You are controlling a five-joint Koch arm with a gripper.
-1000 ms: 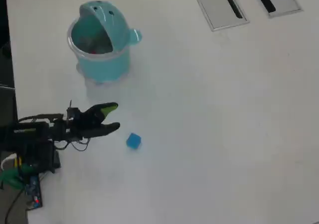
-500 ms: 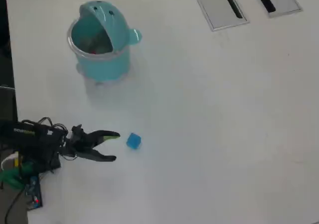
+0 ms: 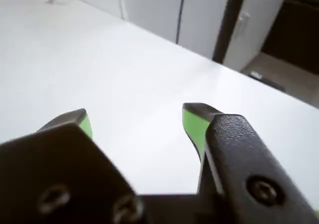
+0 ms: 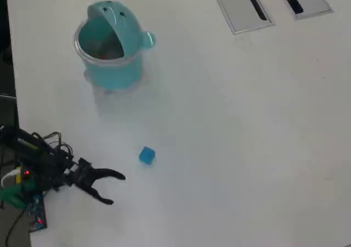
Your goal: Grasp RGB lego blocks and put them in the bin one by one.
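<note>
While the gripper [image 4: 113,188] hangs over the white table [image 4: 236,137] at about eight o'clock in the overhead view, its two dark jaws are spread wide with nothing between them. One tip points toward three o'clock and the other toward four o'clock. The wrist view shows the same gripper [image 3: 134,122] with green-faced fingertips [image 3: 194,122] standing well apart over bare white tabletop [image 3: 99,64].

The blue lego block [image 4: 146,155] lies on the table near the gripper, at roughly one o'clock from the jaw tips and apart from them; it does not touch either finger.

The teal whale-shaped bin [image 4: 112,46] stands upright toward eleven o'clock in the overhead view, well apart from both block and gripper. Its domed hood sits at the twelve o'clock side, its small nub sticks out at three o'clock, and its mouth opens upward. Something reddish shows faintly inside, too dim to identify.

Two grey slotted panels [image 4: 241,5] are set into the table near one o'clock.
</note>
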